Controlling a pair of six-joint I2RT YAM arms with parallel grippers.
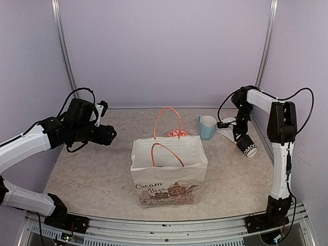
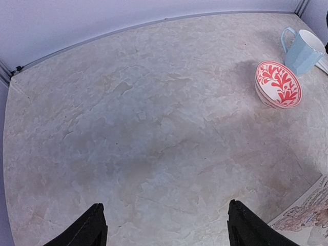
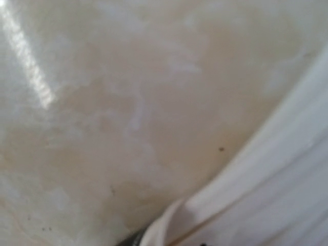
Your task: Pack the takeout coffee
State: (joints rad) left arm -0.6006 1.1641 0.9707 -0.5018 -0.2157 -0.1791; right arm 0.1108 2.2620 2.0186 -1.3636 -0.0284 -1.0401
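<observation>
Cup: 1 takeout cup (image 1: 248, 147) shows on the table (image 1: 92, 169) at the far right, just near-right of the light blue mug (image 1: 207, 127). No 2nd cup shows in any view, and I cannot tell whether one sits inside the bag.
Cup's attitude: it looks tipped over, with its long axis running from far-left to near-right and its lettered end toward the near right.
Right gripper (image 1: 240, 137): it is at the cup's far-left end, at or touching it. The top view is too small and the wrist view too blurred to show the jaws, so I cannot tell how wide they stand or whether they have hold of the cup. The wrist view gives only tabletop and a white curved surface very close at lower right, probably the white pleated item beside the cup.
Left gripper (image 2: 164, 225): its fingers are spread wide with nothing between them. It is raised over bare table on the left.
Paper bag (image 1: 169, 174): it stands upright at centre with its mouth open upward and its orange handles raised.
Bowl (image 1: 178, 134): red-patterned, just beyond the bag.
Nearer arm: the right arm by far, since the bag stands between the left gripper and the cup.
Key relation: the bag's mouth lies left of the cup and slightly nearer, so the carry likely runs leftward, and the cup's long axis needs turning upright first.
</observation>
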